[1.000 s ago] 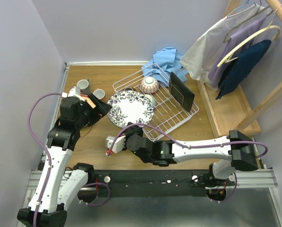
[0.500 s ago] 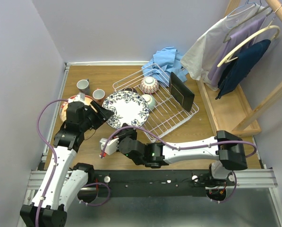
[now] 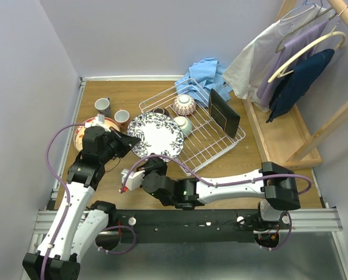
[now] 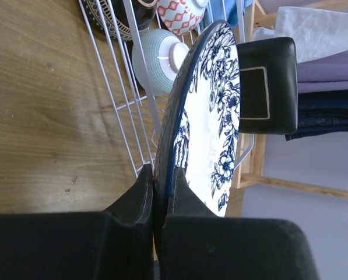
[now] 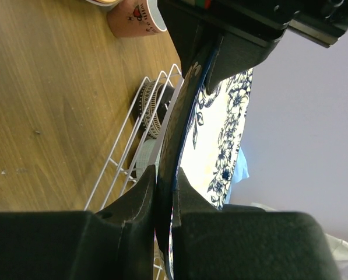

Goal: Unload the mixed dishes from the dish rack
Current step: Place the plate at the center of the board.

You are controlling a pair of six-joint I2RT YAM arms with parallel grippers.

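Left end effector (image 4: 161,175) at 6 o'clock, fingers pinched on rim of blue floral plate (image 4: 214,111). Plate nearly flat, running toward 1 o'clock. Pale green bowl (image 4: 153,64) and red-patterned bowl (image 4: 179,11) in dish rack (image 4: 147,87) at 12. Black square plate (image 4: 267,87) at 2. Wooden bench (image 4: 45,116) at 9.

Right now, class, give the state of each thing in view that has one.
Left gripper: shut on the floral plate's rim.
Right gripper: shut on the same rim.
Floral plate: held nearly flat at the dish rack's left corner.
Black square plate: upright in the dish rack.
Pale green bowl: in the dish rack.
Grey cup: upright on the table.
Pinkish cup: upright beside it.
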